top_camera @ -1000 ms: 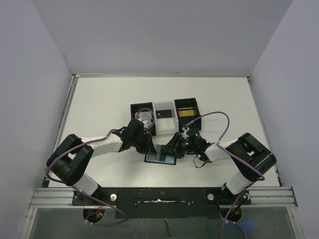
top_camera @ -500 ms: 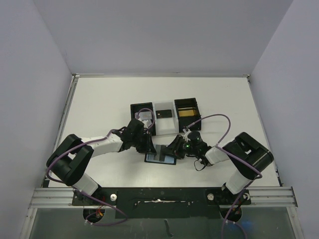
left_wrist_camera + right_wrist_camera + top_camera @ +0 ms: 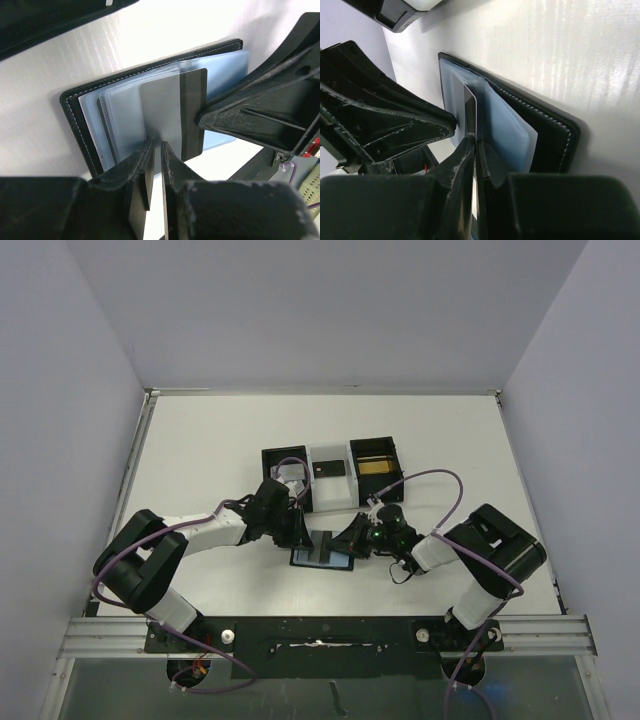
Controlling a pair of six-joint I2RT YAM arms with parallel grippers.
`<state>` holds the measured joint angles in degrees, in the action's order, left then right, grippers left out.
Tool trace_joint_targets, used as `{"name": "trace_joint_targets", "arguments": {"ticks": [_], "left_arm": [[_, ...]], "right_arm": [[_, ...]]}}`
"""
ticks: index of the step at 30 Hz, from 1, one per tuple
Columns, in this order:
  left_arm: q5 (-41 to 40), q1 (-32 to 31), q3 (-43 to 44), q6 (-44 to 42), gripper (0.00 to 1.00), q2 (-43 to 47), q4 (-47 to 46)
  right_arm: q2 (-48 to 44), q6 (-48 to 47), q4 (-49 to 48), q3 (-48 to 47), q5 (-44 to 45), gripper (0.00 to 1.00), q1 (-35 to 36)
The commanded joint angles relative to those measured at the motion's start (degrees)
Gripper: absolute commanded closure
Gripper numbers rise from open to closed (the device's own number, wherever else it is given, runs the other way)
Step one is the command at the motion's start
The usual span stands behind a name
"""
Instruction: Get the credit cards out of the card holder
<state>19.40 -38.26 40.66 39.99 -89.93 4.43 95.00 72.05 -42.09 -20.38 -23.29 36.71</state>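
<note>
Change: The right claw (image 3: 474,146) has just closed on the grey card (image 3: 167,110). A second ago its jaws stood apart at the card's edge.
Right claw: It is clamped on the card, whose edge runs as a thin pale line into the slit between the fingers in the right wrist view.
Left claw (image 3: 156,150): Its jaws are drawn almost together, much as they were a second ago. The tips sit at the card's near edge, over the pockets, and it cannot be told whether they pinch a pocket leaf or only press down.
Card: It lies across the blue-grey pockets with its dark stripe showing. How much of it is still tucked in is unclear.
Holder (image 3: 70,107): It lies open and flat on the white table (image 3: 150,35) between the two claws, just in front of the row of boxes.
Gold card (image 3: 376,468): It rests in the right-hand box (image 3: 396,452), well apart from the holder.
Meaning: The grip is made, so the grey card appears ready to be drawn out. With the gold card seemingly already out, this looks like the last one.
Next move: The pull likely has to run along the pocket while the left claw keeps the holder down.
Risk: The holder could lift with the card, or the thin edge could slip from the right claw.
</note>
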Motion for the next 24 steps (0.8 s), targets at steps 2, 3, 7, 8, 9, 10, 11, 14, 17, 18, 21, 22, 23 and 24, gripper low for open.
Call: {"name": "trace_joint_targets", "arguments": {"ticks": [2,3,7,8,9,10,11,14,17,18,21,22,23,24], "left_arm": [[-2.6,-0.1,0.2,-2.0,0.88,-1.5,3.4],[-1.7,-0.2,0.2,-1.9,0.88,-2.0,2.8],[-1.7,-1.3,0.7,-1.3,0.88,-3.3,2.3],[-1.8,-1.4,0.8,-1.2,0.88,-3.4,2.3],[-2.0,-1.4,0.9,-0.9,0.88,-3.5,2.3],[-2.1,-1.5,1.0,-0.8,0.88,-3.6,2.3],[-2.0,-1.5,1.1,-0.7,0.88,-3.6,2.2],[-2.0,-2.0,1.3,-0.5,0.88,-3.9,2.2],[-2.7,-2.5,1.8,-0.8,0.88,-4.2,3.1],[-3.0,-2.6,1.7,-0.8,0.88,-4.1,3.4],[-3.7,-2.6,1.7,-0.8,0.88,-3.9,3.9],[-3.8,-2.6,1.6,-0.7,0.88,-3.8,3.9],[-3.8,-2.6,1.5,-0.7,0.89,-3.7,3.8],[-3.9,-2.6,1.5,-0.7,0.89,-3.7,3.8]], "right_arm": [[-5.8,-1.4,3.2,0.4,1.4,0.97,-1.4],[-6.9,-1.6,4.2,0.5,1.5,0.97,-1.6],[-8.7,-1.6,5.6,0.6,1.3,0.96,-1.9],[-8.6,-1.3,5.4,0.6,1.3,0.96,-2.0],[-8.5,-0.8,4.8,0.6,1.4,0.95,-2.0],[-8.2,-0.5,3.9,0.5,1.4,0.94,-2.0],[-7.6,0.0,2.7,0.4,1.1,0.92,-1.9],[-5.0,1.0,-1.5,-0.5,-0.9,0.88,-1.8],[-3.5,1.5,-3.0,-1.4,-1.2,0.84,-1.4],[-3.3,1.6,-3.0,-1.7,-1.2,0.84,-1.3],[-2.8,1.5,-2.0,-2.0,-1.0,0.83,-1.0],[-2.8,1.4,-1.3,-2.2,-0.9,0.83,-0.9],[-2.9,1.2,-0.8,-2.2,-0.8,0.83,-0.9],[-3.1,1.1,-0.5,-2.0,-0.7,0.83,-0.8]]}}
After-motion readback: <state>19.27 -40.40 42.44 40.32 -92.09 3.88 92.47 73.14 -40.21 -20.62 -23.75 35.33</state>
